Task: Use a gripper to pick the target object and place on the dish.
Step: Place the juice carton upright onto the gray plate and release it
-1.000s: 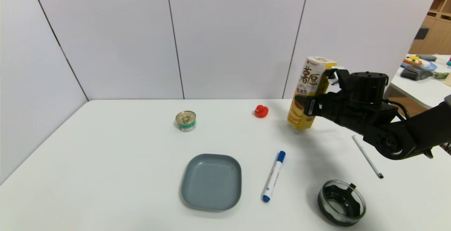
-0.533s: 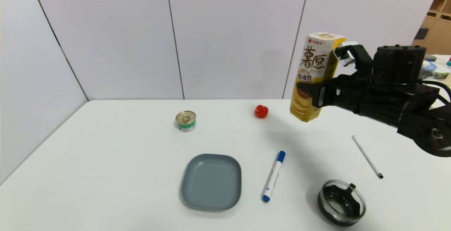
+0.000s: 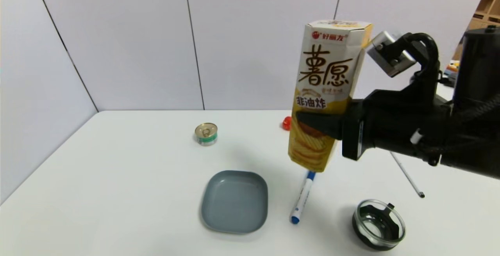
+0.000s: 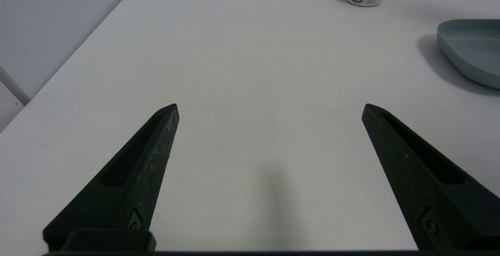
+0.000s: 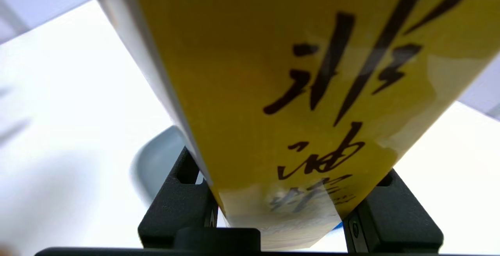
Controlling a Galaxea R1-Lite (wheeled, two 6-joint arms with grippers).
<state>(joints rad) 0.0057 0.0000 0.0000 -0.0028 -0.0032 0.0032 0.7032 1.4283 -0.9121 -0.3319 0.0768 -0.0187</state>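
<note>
Cardboard is what the right gripper [image 3: 318, 125] clamps: its black fingers [image 3: 312, 122] press on opposite sides of the snack box [image 3: 326, 104], a little below the middle, and the box hangs in the air above the table [image 3: 117, 170], over the blue marker [image 3: 302, 197] and just to the right of the dish [image 3: 234, 201]. In the right wrist view the box [image 5: 297, 92] fills the space between the two fingers [image 5: 187, 205], with the dish [image 5: 156, 162] showing below and beyond it.

Such a box is probably light, stiff enough to hold but easy to crush, with a smooth printed skin that could slip; a moderate squeeze on two flat faces near the middle looks right. Its long axis is close to upright, leaning slightly, lid end up and toward the right, base down and nearer the dish. Tall and narrow, it may topple if set down tilted.

Farther back stand a small tin can [image 3: 206, 134] and a red toy [image 3: 286, 122], partly hidden by the box. The left gripper [image 4: 269, 109] rests idle low over the near left table, fingers spread wide with nothing between them.
</note>
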